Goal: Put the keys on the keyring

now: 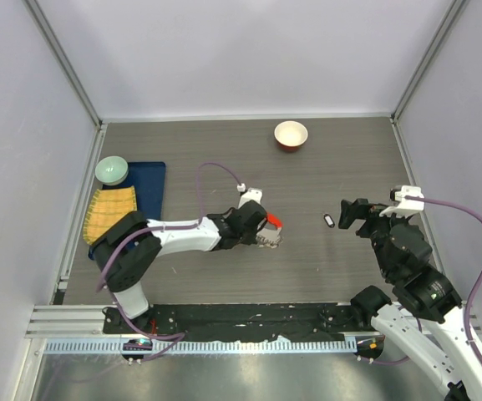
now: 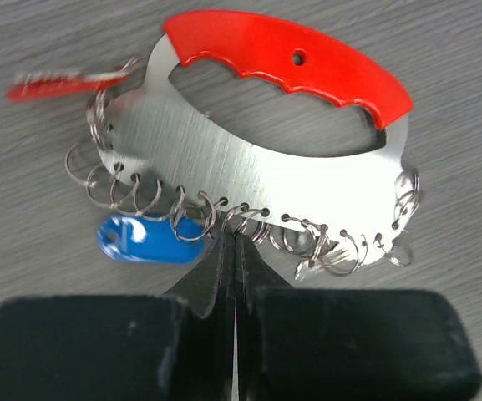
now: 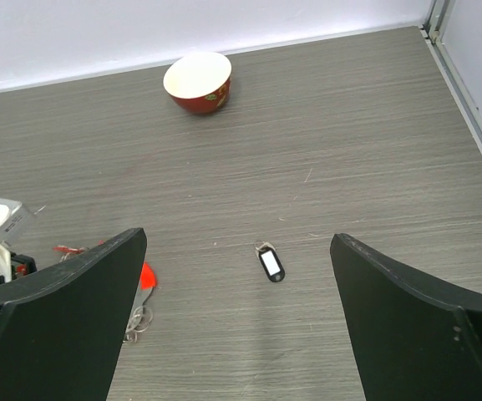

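My left fingers (image 2: 224,292) were shut flat together, pinching the lower edge of the keyring (image 2: 257,150) at its 6 o'clock, among the small wire rings (image 2: 124,188) that hung from holes in its silvery plate. Its red grip bar arched over the top. The keyring lay near the middle of the tabletop (image 1: 224,150), a little toward 4 o'clock.

The blue-headed key (image 2: 144,241) sat at 8 o'clock of my pinch, overlapping one ring, so I judged it already on. The small red key (image 2: 57,83) at 10 o'clock was too blurred for me to tell whether it was hooked on or only beside.

My right fingers (image 1: 349,213) stood spread wide and held nothing. The black-and-white oval key (image 3: 271,264) lay loose on the tabletop at their 12 o'clock, well apart from the keyring and at its 3 o'clock from overhead.

I took this for the shifting step: the left side moving the keyring across the tabletop so the right could fetch the loose key. As I judged it, the next move called for the right fingers to come down low and square over that flat oval key. They would then nip its body, leave its own little loop free, and carry it toward 9 o'clock to a spare ring.
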Controlling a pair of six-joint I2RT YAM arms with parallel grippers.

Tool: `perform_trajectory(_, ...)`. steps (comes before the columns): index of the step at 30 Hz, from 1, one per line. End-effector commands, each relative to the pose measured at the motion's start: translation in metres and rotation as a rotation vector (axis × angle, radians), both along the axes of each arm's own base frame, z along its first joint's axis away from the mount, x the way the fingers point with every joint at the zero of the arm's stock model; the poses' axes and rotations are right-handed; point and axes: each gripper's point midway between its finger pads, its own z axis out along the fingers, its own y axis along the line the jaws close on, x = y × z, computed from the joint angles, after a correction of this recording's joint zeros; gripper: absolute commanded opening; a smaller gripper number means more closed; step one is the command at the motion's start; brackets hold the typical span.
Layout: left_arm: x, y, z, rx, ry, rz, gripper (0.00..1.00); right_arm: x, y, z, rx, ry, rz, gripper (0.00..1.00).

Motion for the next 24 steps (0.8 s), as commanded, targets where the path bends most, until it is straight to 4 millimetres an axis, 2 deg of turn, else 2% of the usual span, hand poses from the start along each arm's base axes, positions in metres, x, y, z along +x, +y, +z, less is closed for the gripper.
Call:
perform_trajectory(1,-0.010,0.030,0.019,0.063,-0.034,0.008,0.00,0.006,0.007,0.005,0.007,-0.020,0.021,1.00)
perform_trajectory(5,-0.011,0.044,0.035,0.066,-0.076,0.017,0.00,0.006,0.009,0.004,0.006,-0.017,0.027,1.00)
perform_trajectory(6,-0.011,0.044,0.044,0.051,-0.090,0.019,0.00,0.006,0.009,0.004,0.004,-0.015,0.028,1.00)
perform_trajectory(10,-0.009,0.041,0.054,0.015,-0.120,0.003,0.00,0.007,0.011,0.003,0.004,-0.009,0.034,1.00)
perform_trajectory(14,-0.010,0.040,0.045,0.025,-0.107,-0.004,0.00,0.008,0.012,0.002,0.003,-0.006,0.039,1.00)
perform_trajectory(16,-0.012,0.040,0.040,0.026,-0.092,0.002,0.07,0.008,0.012,0.001,-0.002,-0.002,0.041,1.00)
perform_trajectory(17,-0.012,0.041,0.038,0.027,-0.090,0.008,0.14,0.008,0.013,0.000,-0.004,0.000,0.041,1.00)
perform_trajectory(18,-0.012,0.042,0.037,0.027,-0.089,0.013,0.30,0.009,0.013,0.000,-0.001,-0.001,0.042,1.00)
perform_trajectory(19,-0.012,0.043,0.037,0.024,-0.094,0.025,0.34,0.009,0.013,0.000,-0.004,0.002,0.042,1.00)
perform_trajectory(21,-0.012,0.045,0.036,0.018,-0.095,0.032,0.40,0.009,0.014,0.000,-0.004,0.003,0.048,1.00)
perform_trajectory(24,-0.012,0.041,0.035,0.009,-0.092,0.030,0.43,0.010,0.016,-0.002,-0.010,0.010,0.055,1.00)
